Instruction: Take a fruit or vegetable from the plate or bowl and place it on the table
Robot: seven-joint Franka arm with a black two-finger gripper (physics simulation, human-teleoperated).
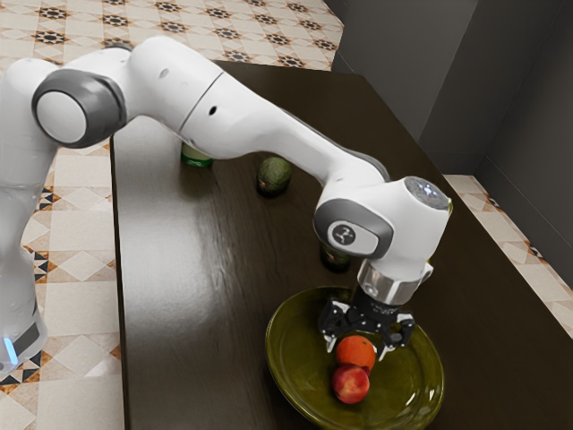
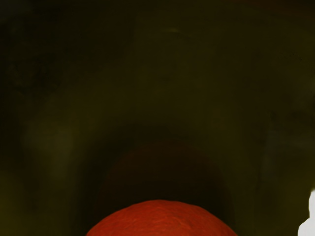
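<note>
My gripper is low over the green plate, its fingers standing open on either side of an orange. The fingers look wider apart than the fruit, with small gaps beside it. A red peach-like fruit rests on the plate right by the orange. In the wrist view the rounded top of the orange rises at the lower edge, over the dark green plate.
An avocado lies farther back on the dark table. Another dark green item sits just behind the plate, partly hidden by the arm. Near the far left table edge is a green object under the arm.
</note>
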